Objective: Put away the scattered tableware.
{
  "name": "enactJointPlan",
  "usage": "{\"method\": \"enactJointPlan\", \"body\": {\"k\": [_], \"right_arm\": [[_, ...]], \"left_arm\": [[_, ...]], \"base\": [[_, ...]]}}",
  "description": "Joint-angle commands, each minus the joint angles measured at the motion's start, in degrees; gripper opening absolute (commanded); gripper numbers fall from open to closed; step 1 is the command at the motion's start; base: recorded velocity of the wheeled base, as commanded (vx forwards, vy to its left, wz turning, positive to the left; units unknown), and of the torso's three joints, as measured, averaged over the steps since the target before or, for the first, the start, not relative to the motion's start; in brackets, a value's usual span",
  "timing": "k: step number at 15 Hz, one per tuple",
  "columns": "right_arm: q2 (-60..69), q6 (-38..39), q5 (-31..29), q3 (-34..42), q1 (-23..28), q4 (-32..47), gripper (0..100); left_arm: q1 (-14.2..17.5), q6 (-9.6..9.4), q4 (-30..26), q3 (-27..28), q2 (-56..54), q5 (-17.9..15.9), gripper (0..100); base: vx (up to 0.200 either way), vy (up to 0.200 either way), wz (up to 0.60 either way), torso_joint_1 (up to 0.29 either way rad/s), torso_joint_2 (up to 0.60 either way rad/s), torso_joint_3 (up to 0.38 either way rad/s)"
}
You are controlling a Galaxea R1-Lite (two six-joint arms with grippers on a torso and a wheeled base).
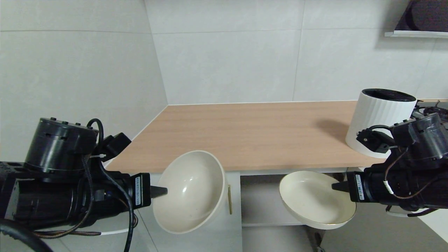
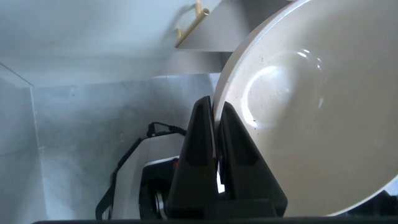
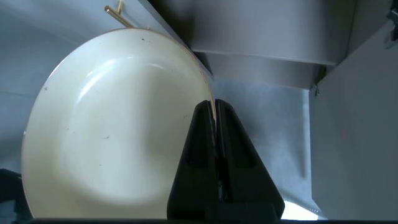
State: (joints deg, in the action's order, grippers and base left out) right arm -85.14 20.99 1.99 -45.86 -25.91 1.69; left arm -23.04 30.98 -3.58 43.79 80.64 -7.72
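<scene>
Gripped a cream bowl (image 1: 190, 192) by its rim with the left gripper (image 1: 162, 191), jaws closed on it, bowl tilted on edge below the counter's (image 1: 245, 129) front edge. Pinched a shallow plate's (image 1: 313, 201) rim likewise with the right gripper (image 1: 336, 186), jaws closed, below the front edge toward the right corner.

Wooden countertop (image 1: 245, 133) with white canister (image 1: 379, 120)

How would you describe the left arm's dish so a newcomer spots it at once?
Below the front edge of the wooden counter, two cream dishes hang before the cabinet. The bowl is on the robot's left, its rim clamped in the left pincer. It is deep and tilted, unlike the shallower plate to its right.
</scene>
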Motion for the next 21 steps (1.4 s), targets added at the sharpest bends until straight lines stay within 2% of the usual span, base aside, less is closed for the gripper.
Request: {"method": "enactJointPlan", "body": {"k": [1,14,21], "right_arm": [[-1.6,0.0,-0.2,0.1,0.2,-0.6,0],[-2.6,-1.8,-1.8,0.9,0.2,-1.0,0],[-2.6,-1.9,-1.7,1.1,0.2,-1.0,0]], "left_arm": [[0.0,0.05,0.0,0.1,0.4,0.0,0],[0.0,0.05,0.0,0.1,0.6,0.0,0],[0.0,0.05,0.0,0.1,0.5,0.0,0]], "base": [[0.000,0.000,0.00,0.000,0.00,0.000],[0.000,0.000,0.00,0.000,0.00,0.000],[0.000,0.000,0.00,-0.165,0.40,0.239]]}}
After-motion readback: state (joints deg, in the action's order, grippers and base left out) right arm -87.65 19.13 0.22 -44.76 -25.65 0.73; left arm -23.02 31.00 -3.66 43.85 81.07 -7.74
